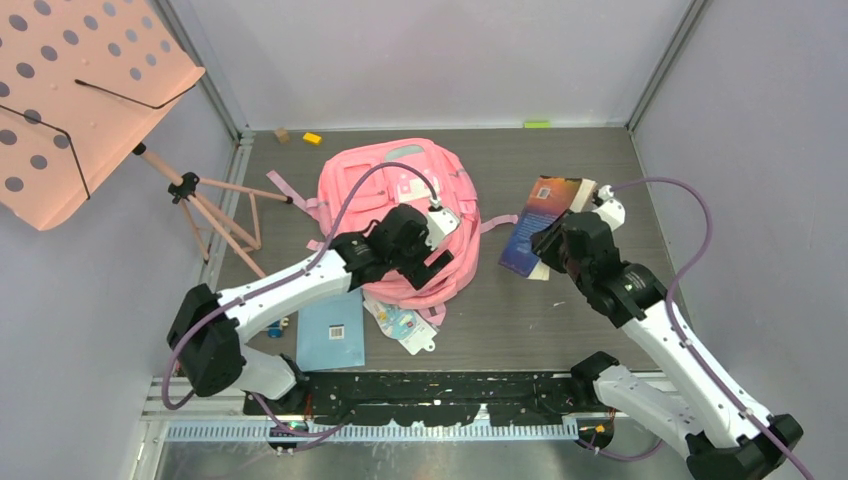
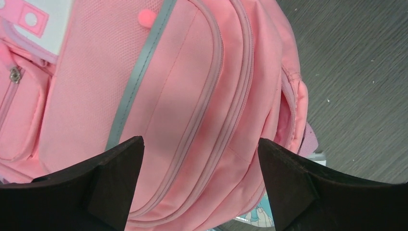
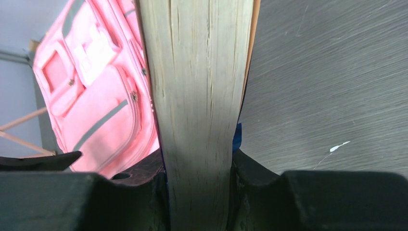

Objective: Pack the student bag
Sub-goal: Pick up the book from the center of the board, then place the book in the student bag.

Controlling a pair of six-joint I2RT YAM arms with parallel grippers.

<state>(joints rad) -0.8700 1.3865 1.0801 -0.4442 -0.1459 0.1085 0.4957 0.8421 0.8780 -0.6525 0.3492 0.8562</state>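
The student bag (image 1: 400, 190) is a pink backpack lying front-up in the middle of the table, with grey strips and a white patch. My left gripper (image 1: 440, 245) hovers over its near right part, jaws open wide and empty; the left wrist view shows the bag's zip seams (image 2: 192, 82) between the fingers (image 2: 115, 173). My right gripper (image 1: 560, 245) is shut on a thick book (image 1: 540, 215) with a dark blue and orange cover, to the right of the bag. The book's (image 3: 202, 96) page edge fills the gap between the right jaws, with the bag (image 3: 96, 96) to its left.
A light blue notebook (image 1: 330, 330) and an illustrated booklet (image 1: 405, 325) lie near the bag's front edge. A salmon-pink perforated music stand (image 1: 80, 100) on a tripod stands at the left. Small wooden (image 1: 282, 134), yellow (image 1: 313, 138) and green (image 1: 537, 124) pieces lie by the back wall.
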